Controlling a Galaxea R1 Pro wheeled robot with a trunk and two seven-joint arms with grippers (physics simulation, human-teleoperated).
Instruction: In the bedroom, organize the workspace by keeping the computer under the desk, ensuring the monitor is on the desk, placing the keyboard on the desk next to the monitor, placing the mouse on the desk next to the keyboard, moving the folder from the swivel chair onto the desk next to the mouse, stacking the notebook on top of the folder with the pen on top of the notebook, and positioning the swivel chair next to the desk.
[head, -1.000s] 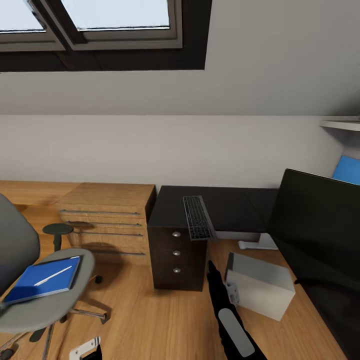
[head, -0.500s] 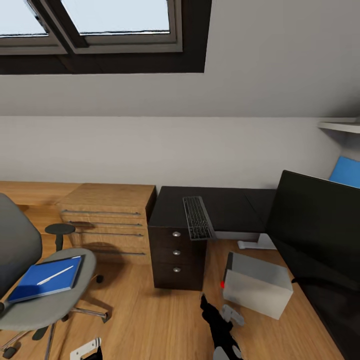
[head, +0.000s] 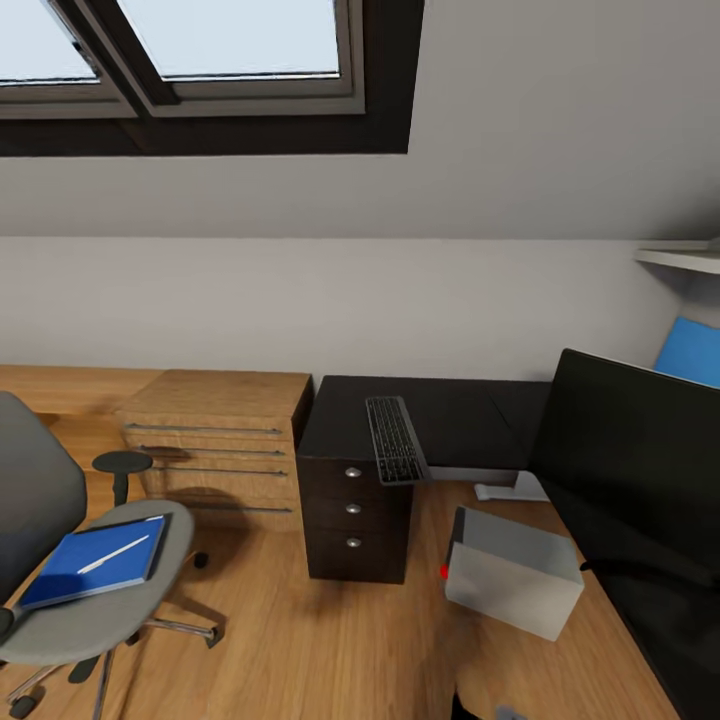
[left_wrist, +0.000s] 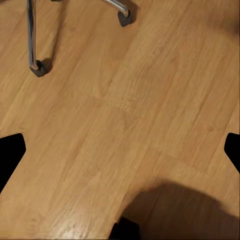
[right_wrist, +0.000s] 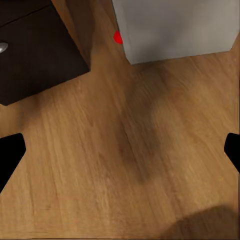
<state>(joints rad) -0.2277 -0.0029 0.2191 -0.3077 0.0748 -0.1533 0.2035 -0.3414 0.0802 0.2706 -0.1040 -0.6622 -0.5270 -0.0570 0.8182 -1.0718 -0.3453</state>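
The grey swivel chair stands at the left, a blue folder on its seat and the white pen lying on top. I cannot tell a notebook apart from the folder. The keyboard lies on the black desk top, overhanging its front edge. On the floor lies the light grey computer, also in the right wrist view. The black monitor rises at the right. The mouse is out of view. My left gripper and right gripper hang open over bare floor.
A dark three-drawer unit stands under the keyboard, close to my right gripper. A light-wood drawer chest sits to its left. The chair's chrome legs and castors are near my left gripper. A sloped ceiling with a skylight hangs overhead.
My right arm has dropped from beside the computer to the bottom edge of the head view. The left gripper's tip has left that view. The view has shifted slightly.
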